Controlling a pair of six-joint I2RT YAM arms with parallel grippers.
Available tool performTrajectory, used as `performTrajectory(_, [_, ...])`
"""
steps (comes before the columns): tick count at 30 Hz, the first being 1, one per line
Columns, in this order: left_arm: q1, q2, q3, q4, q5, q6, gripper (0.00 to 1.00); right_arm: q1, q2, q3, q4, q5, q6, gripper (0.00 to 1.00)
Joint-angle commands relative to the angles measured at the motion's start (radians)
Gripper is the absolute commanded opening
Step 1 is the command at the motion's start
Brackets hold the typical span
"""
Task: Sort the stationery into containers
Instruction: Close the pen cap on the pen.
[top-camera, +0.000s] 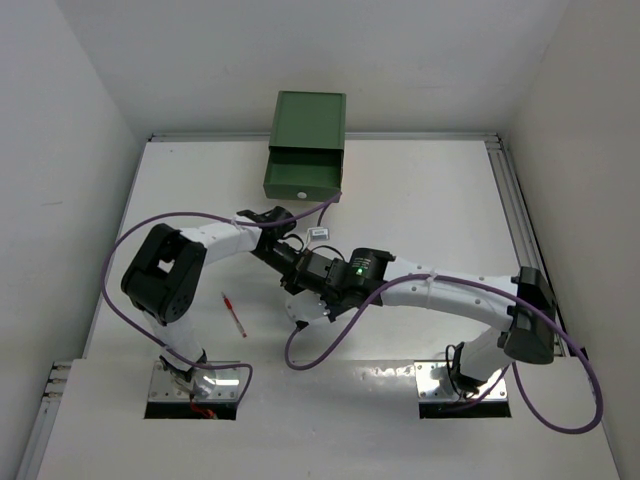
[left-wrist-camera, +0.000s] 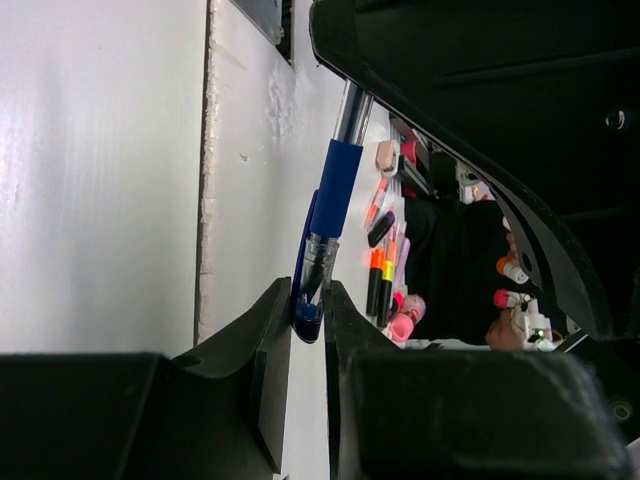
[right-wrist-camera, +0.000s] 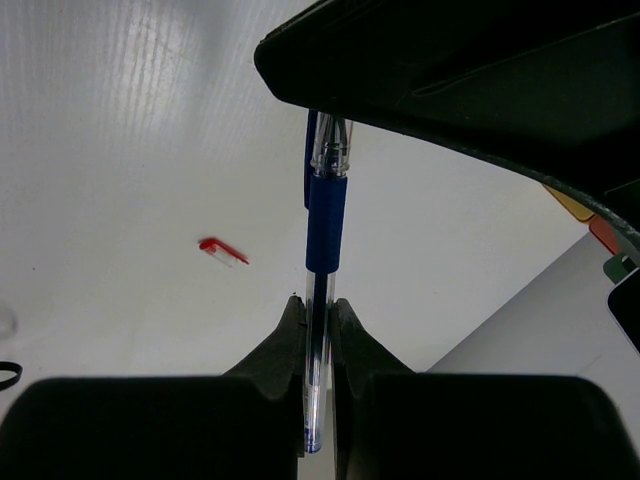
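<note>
A blue pen (right-wrist-camera: 326, 215) with a clear barrel and blue grip hangs between my two grippers above the table. My right gripper (right-wrist-camera: 318, 310) is shut on its clear barrel. My left gripper (left-wrist-camera: 308, 300) is shut on the same blue pen (left-wrist-camera: 330, 200) at its dark blue end. In the top view the two meet near the table's middle (top-camera: 280, 238). A pile of stationery (left-wrist-camera: 385, 270), orange, pink and purple markers, lies beyond the pen. A red pen (top-camera: 233, 315) lies alone on the table. The dark green container (top-camera: 305, 145) stands at the back, its drawer (top-camera: 300, 180) pulled out.
Purple cables (top-camera: 320, 340) loop over the table around both arms. White walls close in the table on the left, back and right. The right arm's forearm (top-camera: 430, 290) stretches across the middle.
</note>
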Motion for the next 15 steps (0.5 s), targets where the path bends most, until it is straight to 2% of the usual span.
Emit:
performTrajectory(1, [0.016,-0.028,0.094,0.149,0.097,0.0,0.0,0.083,0.01,0.033,0.229,-0.216,-0.019,0.0])
performTrajectory(3, [0.022,-0.041,0.083,0.167,0.08,-0.029,0.01,0.076,-0.005,0.022,0.229,-0.208,-0.021,0.0])
performTrajectory(8, [0.05,-0.062,0.057,0.204,0.075,-0.068,0.42,0.055,-0.039,-0.016,0.234,-0.189,-0.024,0.0])
performTrajectory(11, [0.06,-0.073,0.056,0.201,0.077,-0.066,0.48,0.046,-0.048,-0.025,0.237,-0.178,-0.024,0.0])
performTrajectory(15, [0.065,-0.09,0.046,0.186,0.079,-0.051,0.51,0.029,-0.059,-0.033,0.241,-0.17,-0.029,0.0])
